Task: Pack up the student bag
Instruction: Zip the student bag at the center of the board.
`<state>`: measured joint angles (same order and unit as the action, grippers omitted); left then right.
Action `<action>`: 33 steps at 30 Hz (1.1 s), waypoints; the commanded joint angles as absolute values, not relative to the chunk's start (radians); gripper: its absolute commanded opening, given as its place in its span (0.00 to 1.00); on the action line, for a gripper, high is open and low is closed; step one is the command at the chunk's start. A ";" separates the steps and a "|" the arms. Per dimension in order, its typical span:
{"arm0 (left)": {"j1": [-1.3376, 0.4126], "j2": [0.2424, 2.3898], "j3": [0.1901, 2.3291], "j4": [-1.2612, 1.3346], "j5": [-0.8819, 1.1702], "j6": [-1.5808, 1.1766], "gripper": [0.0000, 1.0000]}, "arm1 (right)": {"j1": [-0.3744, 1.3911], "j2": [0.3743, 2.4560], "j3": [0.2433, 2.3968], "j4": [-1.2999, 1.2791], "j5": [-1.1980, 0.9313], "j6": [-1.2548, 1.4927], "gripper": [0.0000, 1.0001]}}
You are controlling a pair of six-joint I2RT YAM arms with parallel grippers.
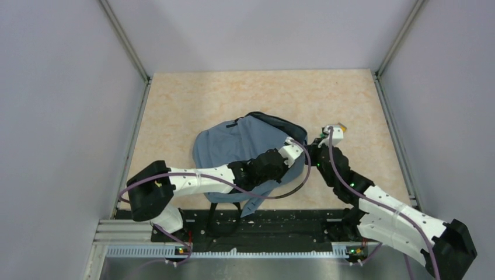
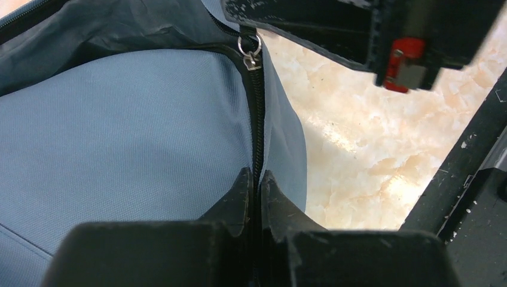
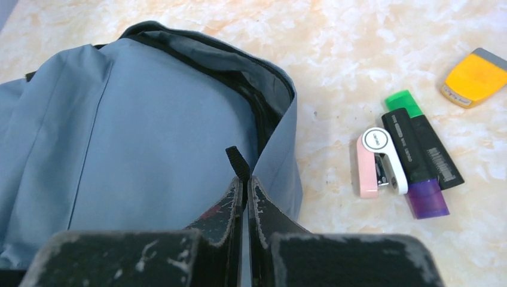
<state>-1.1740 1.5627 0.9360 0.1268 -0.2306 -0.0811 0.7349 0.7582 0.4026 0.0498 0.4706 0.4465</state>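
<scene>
Overhead view; both wrists close on bag (image 1: 233,146)

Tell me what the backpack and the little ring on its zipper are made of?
The student bag looks like soft woven cloth, matte grey-blue; fine weave and folds show. The zipper ring seems metal, silvery with bright glints.

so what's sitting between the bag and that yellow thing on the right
Right wrist view: a pink-and-white stapler and two black markers, green-capped and purple-capped, lie between the student bag and the yellow block.
</scene>
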 commanded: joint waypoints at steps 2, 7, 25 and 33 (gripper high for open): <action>-1.203 1.525 0.909 0.090 -0.238 -0.146 0.00 | 0.677 0.868 0.543 0.078 0.563 0.399 0.00; -1.219 1.495 0.846 0.068 -0.247 -0.198 0.00 | 0.622 0.988 0.602 0.118 0.548 0.354 0.00; -1.310 1.390 0.741 -0.021 -0.257 -0.296 0.00 | 0.508 1.302 0.844 0.199 0.395 0.265 0.00; -1.314 1.406 0.850 0.073 -0.390 -0.247 0.52 | 0.508 1.238 0.807 0.164 0.307 0.316 0.00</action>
